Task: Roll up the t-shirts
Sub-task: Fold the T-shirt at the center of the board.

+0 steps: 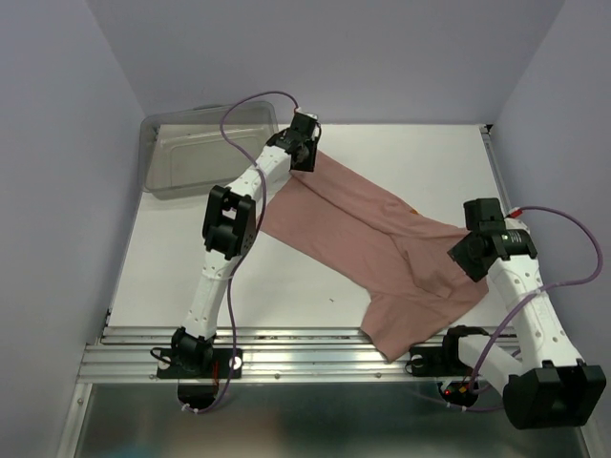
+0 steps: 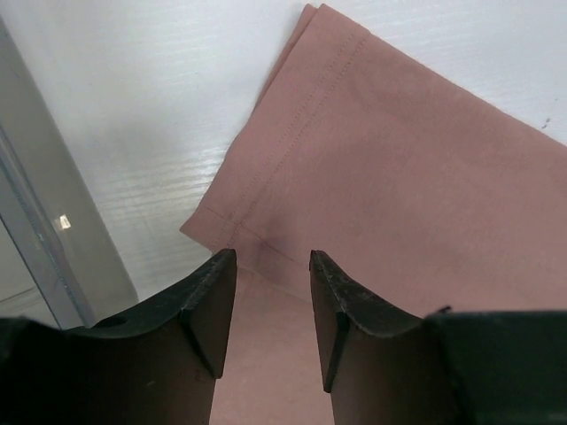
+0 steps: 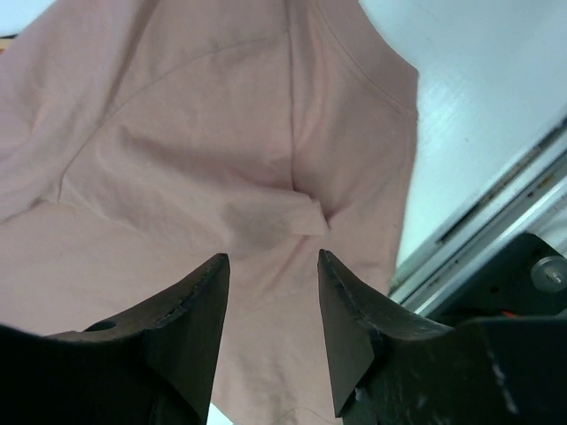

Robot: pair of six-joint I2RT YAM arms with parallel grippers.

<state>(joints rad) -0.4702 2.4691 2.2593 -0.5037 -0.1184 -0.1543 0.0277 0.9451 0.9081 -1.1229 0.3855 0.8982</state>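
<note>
Dusty-pink cotton, thin and limp by the look of it: the t-shirt (image 1: 372, 253) lies flat as a long band slanting across the white worktop (image 1: 172, 258), from near the far left corner, just beside the clear bin (image 1: 196, 153), down to the near right, where its wider end laps onto the metal rail (image 1: 286, 343) at the near edge. It should be light, soft and in no way fragile, but it will likely sag, bunch and drag against the surface instead of keeping any shape, so a roll would probably want both ends of one edge carried together and kept snug. The best hold seems to be the stitched hem (image 2: 266, 190), doubled and firmer than the single layer, pinched close to its corner; a pinch in the middle of the cloth would likely only lift a pucker. The left claw (image 2: 273, 258) is released, jaws apart with nothing between them, poised over that hem corner at the far end. The right claw (image 3: 273, 257) is likewise released and empty, above the creased cloth near the right end. No brand, label or readable writing shows; only a tiny orange fleck (image 1: 412, 211) sits at the shirt's far edge, too small to make out.
</note>
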